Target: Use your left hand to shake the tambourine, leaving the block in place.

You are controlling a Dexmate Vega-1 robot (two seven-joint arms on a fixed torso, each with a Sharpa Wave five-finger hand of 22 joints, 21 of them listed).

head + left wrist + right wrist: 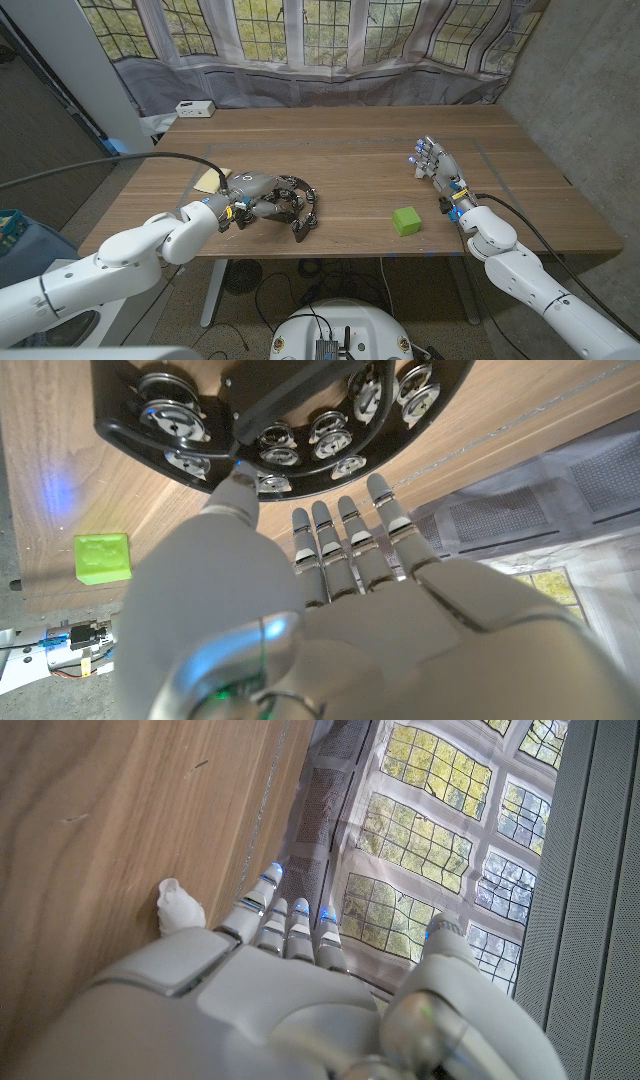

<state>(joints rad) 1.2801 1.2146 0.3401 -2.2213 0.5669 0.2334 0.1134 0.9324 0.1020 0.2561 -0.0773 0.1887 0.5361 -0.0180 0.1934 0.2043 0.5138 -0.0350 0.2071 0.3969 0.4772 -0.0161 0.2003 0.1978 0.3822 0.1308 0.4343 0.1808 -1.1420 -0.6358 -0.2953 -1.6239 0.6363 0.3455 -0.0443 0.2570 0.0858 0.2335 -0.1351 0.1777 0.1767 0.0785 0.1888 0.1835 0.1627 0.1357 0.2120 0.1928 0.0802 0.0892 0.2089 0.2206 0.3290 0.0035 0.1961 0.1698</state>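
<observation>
**Left hand at the tambourine, green block apart**

Nearest the head camera, the two white arms come in from the bottom corners over the brown wooden desk. On the robot's left, the left hand lies over the far-left part of the black round tambourine with silver jingles, which sits on the desk towards its front edge, left of centre. From the left wrist view the fingers reach straight out to the tambourine's rim and the thumb tip touches the frame beside a jingle; whether the hand actually grips the rim I cannot tell, since the head view hides the contact under the hand.

One small bright green cube-shaped block stands on the desk to the right of the tambourine, well apart from it and near the front edge. It also appears in the left wrist view, untouched.

On the robot's right, the right hand is at the right side of the desk, beyond and to the right of the block, fingers spread and extended, holding nothing.

One pale yellow flat sheet lies just behind the left hand. One white small box sits at the far left corner of the desk. A grey curtain printed with leaded windows hangs behind the desk.
</observation>
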